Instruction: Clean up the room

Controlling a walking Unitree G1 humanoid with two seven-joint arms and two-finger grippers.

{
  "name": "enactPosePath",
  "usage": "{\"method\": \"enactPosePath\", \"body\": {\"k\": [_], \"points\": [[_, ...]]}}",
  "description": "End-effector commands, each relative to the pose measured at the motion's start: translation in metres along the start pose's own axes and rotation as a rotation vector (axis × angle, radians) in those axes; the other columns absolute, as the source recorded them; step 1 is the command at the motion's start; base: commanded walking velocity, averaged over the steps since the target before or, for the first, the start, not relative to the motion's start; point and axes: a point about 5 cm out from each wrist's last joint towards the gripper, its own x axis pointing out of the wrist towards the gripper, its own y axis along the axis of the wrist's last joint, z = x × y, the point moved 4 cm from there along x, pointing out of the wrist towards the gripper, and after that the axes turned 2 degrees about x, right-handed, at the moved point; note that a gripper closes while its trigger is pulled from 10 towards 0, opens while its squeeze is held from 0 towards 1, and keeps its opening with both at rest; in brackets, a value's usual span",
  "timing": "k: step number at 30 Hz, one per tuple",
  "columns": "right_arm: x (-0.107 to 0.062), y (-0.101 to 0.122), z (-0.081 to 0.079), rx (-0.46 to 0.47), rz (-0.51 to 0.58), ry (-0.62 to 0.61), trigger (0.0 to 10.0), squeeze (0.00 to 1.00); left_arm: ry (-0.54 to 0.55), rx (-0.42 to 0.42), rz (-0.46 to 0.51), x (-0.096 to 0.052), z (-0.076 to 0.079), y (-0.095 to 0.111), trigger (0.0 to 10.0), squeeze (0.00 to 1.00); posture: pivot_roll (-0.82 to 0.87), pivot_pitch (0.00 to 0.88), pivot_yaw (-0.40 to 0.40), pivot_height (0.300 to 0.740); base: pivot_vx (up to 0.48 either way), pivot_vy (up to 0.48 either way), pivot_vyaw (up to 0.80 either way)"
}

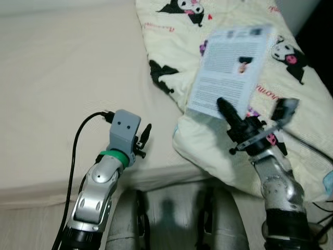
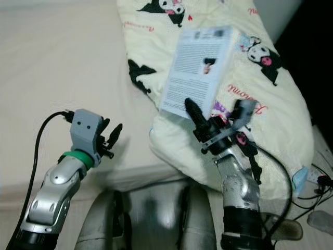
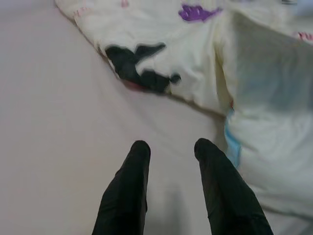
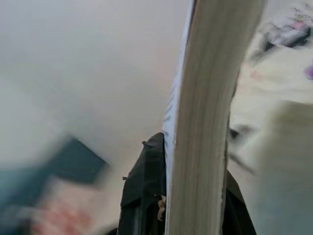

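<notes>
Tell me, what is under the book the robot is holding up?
The cartoon blanket lies below the book, which the right claw grips at its bottom edge. The book covers part of the blanket's pictures.

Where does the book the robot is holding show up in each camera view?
Left eye view: book upper right, over the cartoon-print quilt, pinched by the right gripper.
Right eye view: upper middle, above the same gripper.
Left wrist view: just a blurred corner, top right edge.
Right wrist view: page edge running up the middle.
Shared landmark: the quilt.

light: soft, dim | blur: book smeared (right wrist worst)
</notes>
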Motion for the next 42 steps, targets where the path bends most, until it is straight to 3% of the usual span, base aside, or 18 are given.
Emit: {"method": "enactPosePath", "body": {"k": [1, 3, 6, 7, 10, 12, 13, 15, 16, 26, 30, 42], "points": [[0.0, 0.005, -0.009, 0.043, 0.032, 0.026, 10.0, 0.0, 0.008, -0.005, -0.003, -0.002, -0.003, -0.003, 10.0, 0.0, -0.13, 0.107, 0.093, 0.615, 0.0, 0.0, 0.0], [-0.004, 0.001, -0.017, 0.077, 0.051, 0.007, 10.0, 0.0, 0.05, 0.021, 0.029, -0.002, -0.017, 0.006, 10.0, 0.0, -0.13, 0.084, 0.094, 0.615, 0.0, 0.0, 0.0], [-0.006, -0.001, -0.02, 0.083, 0.054, -0.006, 10.0, 0.0, 0.065, 0.028, 0.039, -0.002, -0.023, 0.009, 10.0, 0.0, -0.13, 0.084, 0.094, 0.615, 0.0, 0.0, 0.0], [-0.015, -0.007, -0.015, 0.094, 0.028, -0.077, 10.0, 0.0, 0.124, -0.013, 0.012, -0.007, -0.039, 0.003, 10.0, 0.0, -0.13, 0.051, 0.079, 0.615, 0.0, 0.0, 0.0], [-0.019, -0.009, -0.014, 0.102, 0.017, -0.102, 10.0, 0.0, 0.144, -0.034, -0.004, -0.009, -0.044, -0.002, 10.0, 0.0, -0.13, 0.051, 0.079, 0.615, 0.0, 0.0, 0.0], [-0.026, -0.011, -0.01, 0.123, 0.001, -0.137, 10.0, 0.0, 0.22, -0.11, -0.057, -0.016, -0.055, -0.018, 10.0, 0.0, -0.13, 0.033, 0.063, 0.615, 0.0, 0.0, 0.0], [-0.026, -0.011, -0.01, 0.123, 0.001, -0.137, 10.0, 0.0, 0.22, -0.11, -0.057, -0.016, -0.055, -0.018, 10.0, 0.0, -0.13, 0.033, 0.063, 0.615, 0.0, 0.0, 0.0], [-0.033, -0.012, -0.001, 0.159, -0.011, -0.175, 10.0, 0.0, 0.348, -0.217, -0.101, -0.026, -0.07, -0.036, 10.0, 0.0, -0.12, 0.012, 0.028, 0.615, 0.0, 0.0, 0.0], [-0.034, -0.012, 0.001, 0.165, -0.013, -0.184, 10.0, 0.0, 0.367, -0.232, -0.105, -0.027, -0.073, -0.038, 10.0, 0.0, -0.12, 0.012, 0.028, 0.615, 0.0, 0.0, 0.0], [-0.03, -0.014, 0.005, 0.187, -0.034, -0.157, 10.0, 0.0, 0.374, -0.21, -0.032, -0.024, -0.073, -0.027, 10.0, 0.0, -0.09, 0.0, -0.038, 0.645, 0.0, 0.0, 0.0], [-0.026, -0.009, 0.006, 0.231, -0.038, -0.121, 10.0, 0.0, 0.32, -0.142, 0.039, -0.017, -0.061, -0.01, 10.0, 0.0, -0.08, 0.0, -0.055, 0.665, 0.0, 0.0, 0.0], [-0.027, -0.013, 0.004, 0.255, -0.042, -0.114, 10.0, 0.0, 0.247, -0.126, 0.076, -0.013, -0.045, 0.004, 10.0, 0.0, -0.08, 0.0, -0.04, 0.715, 0.0, 0.0, 0.0]]}}
